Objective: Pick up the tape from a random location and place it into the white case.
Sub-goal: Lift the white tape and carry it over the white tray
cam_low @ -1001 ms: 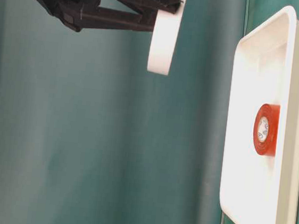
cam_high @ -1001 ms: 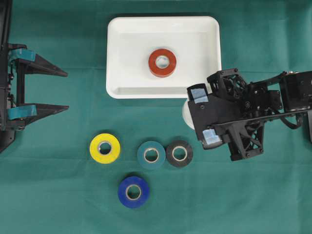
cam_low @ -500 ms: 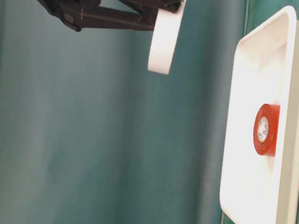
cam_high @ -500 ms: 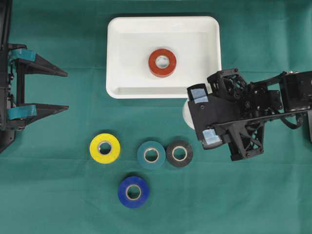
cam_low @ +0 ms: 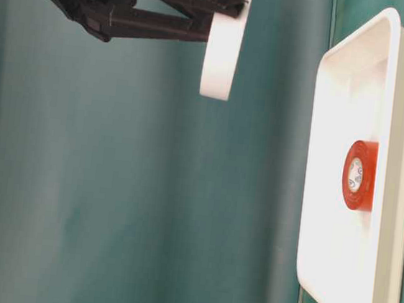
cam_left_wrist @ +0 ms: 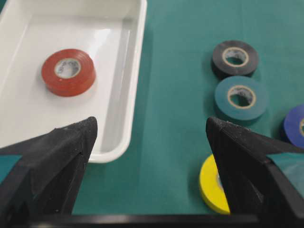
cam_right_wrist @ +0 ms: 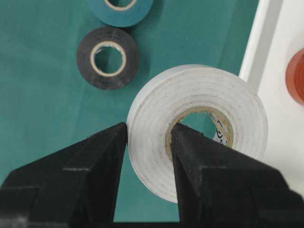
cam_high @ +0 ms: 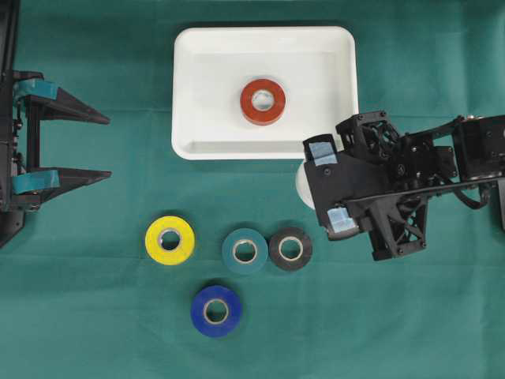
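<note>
A green cloth (cam_high: 95, 316) covers the whole table beneath me, and on it, toward the far edge, sits the shallow white plastic case (cam_high: 189, 95) with rounded corners and a raised rim, a red tape roll (cam_high: 263, 101) already lying flat in its middle. My right gripper (cam_right_wrist: 148, 142) is clenched on a white tape roll (cam_right_wrist: 199, 95), one finger outside the wall and one through the core, and holds it in the air just outside the case's near right corner. My left gripper (cam_left_wrist: 149, 137) hangs spread and empty at the left edge, well apart from everything. On the cloth lie four more rolls: yellow (cam_high: 170, 239), teal (cam_high: 245, 250) touching black (cam_high: 290, 249), and blue (cam_high: 216, 310). I judge the risk to be letting go too early: the roll hangs beside the rim, not over the floor, so it could strike the lip and roll away.
</note>
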Available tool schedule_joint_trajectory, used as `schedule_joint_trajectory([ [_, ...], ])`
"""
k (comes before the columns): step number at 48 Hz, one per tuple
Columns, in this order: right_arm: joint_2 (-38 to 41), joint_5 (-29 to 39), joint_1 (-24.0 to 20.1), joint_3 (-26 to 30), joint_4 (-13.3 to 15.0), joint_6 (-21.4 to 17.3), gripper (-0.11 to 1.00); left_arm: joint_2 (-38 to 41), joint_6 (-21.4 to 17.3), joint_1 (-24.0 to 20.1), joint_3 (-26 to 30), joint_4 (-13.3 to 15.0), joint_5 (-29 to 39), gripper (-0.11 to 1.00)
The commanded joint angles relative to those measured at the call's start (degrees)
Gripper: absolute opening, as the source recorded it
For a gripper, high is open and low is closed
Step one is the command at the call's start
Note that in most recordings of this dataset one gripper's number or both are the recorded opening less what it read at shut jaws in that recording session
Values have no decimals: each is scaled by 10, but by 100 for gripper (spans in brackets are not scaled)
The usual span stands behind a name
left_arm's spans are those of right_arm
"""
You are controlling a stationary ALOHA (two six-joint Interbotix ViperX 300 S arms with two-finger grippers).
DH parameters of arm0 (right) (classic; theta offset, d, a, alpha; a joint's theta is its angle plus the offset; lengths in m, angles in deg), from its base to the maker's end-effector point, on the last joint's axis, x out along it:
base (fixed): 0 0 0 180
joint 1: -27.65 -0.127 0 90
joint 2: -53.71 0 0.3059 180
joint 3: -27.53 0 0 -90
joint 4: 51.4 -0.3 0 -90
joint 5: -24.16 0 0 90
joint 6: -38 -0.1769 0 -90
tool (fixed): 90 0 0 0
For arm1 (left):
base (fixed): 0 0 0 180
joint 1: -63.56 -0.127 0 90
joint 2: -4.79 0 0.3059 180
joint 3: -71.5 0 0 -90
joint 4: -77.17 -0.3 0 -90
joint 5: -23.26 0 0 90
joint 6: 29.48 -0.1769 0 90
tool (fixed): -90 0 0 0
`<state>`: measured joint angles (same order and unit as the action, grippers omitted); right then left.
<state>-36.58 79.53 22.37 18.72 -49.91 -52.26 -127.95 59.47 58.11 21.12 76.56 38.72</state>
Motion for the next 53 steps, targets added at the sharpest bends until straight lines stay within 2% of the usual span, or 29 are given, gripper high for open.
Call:
schedule_joint_trajectory([
  [1,-16,-3,-1,17,0,-3,33,3,1,1,7,0,-5,94],
  [14,-15,-3,-1,16,2,-3,33,4,1,1,6,0,-5,94],
  [31,-15,-4,14,16,18,-3,33,4,1,1,7,0,-5,94],
  [53,-1,-33,112,18,38,5,33,3,1,1,7,1,-13,94],
])
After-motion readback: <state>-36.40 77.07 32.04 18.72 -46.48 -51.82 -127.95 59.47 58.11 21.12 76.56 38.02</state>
